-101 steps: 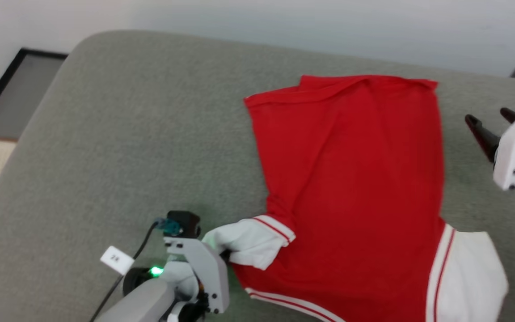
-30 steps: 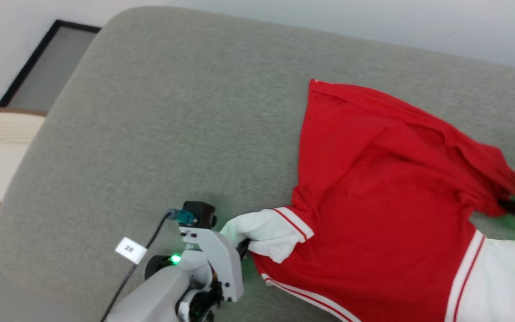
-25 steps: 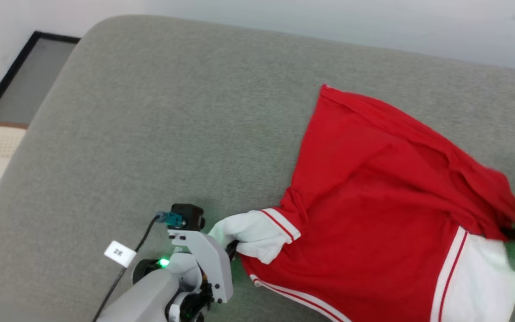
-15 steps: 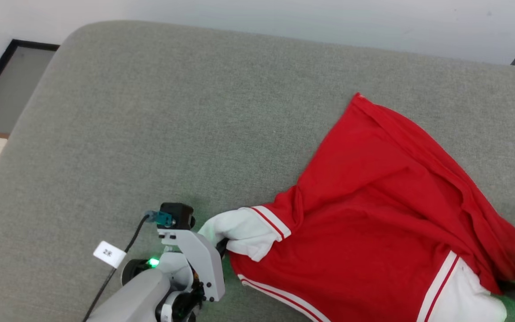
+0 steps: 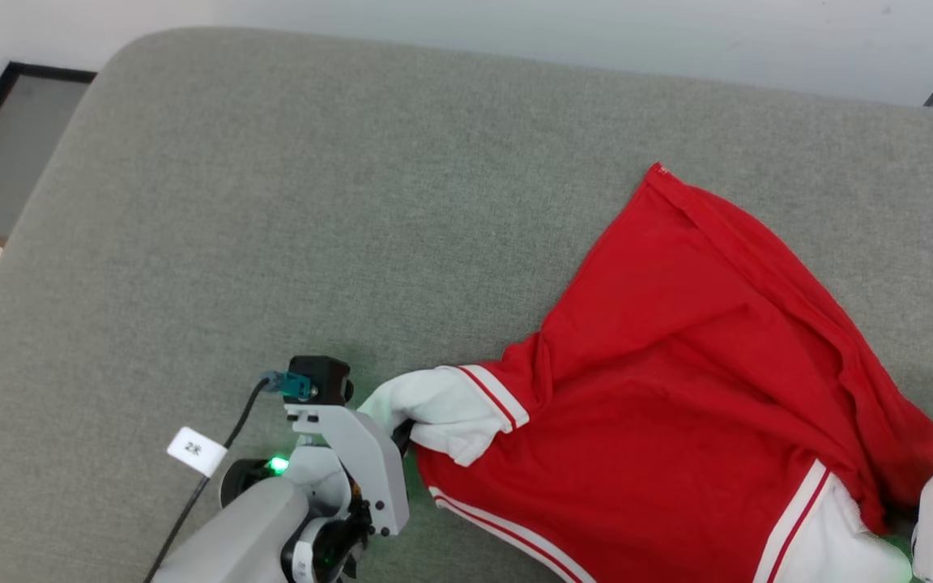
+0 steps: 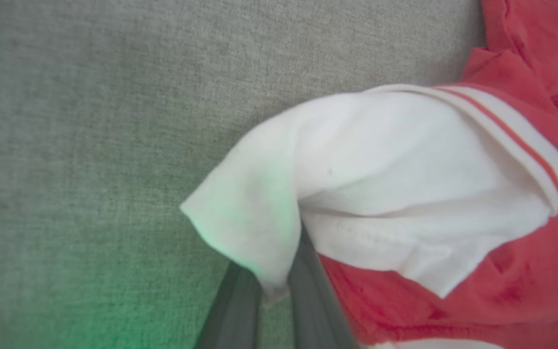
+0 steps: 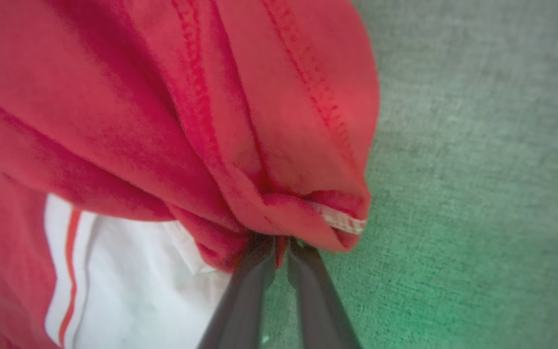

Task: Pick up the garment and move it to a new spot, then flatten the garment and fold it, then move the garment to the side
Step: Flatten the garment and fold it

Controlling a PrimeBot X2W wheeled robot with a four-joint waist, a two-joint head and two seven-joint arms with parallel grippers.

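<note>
Left tool [image 6: 276, 276] pinches the garment's [image 5: 677, 364] white sleeve [image 6: 380, 184], right tool [image 7: 281, 242] pinches its hem corner [image 7: 308, 208]; hem wants laying flat before release.

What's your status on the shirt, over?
Left gripper shut on white sleeve of red jersey T-shirt. Right gripper shut on its red hem corner, near the other sleeve. Grey upholstered surface, nothing in the way.
</note>
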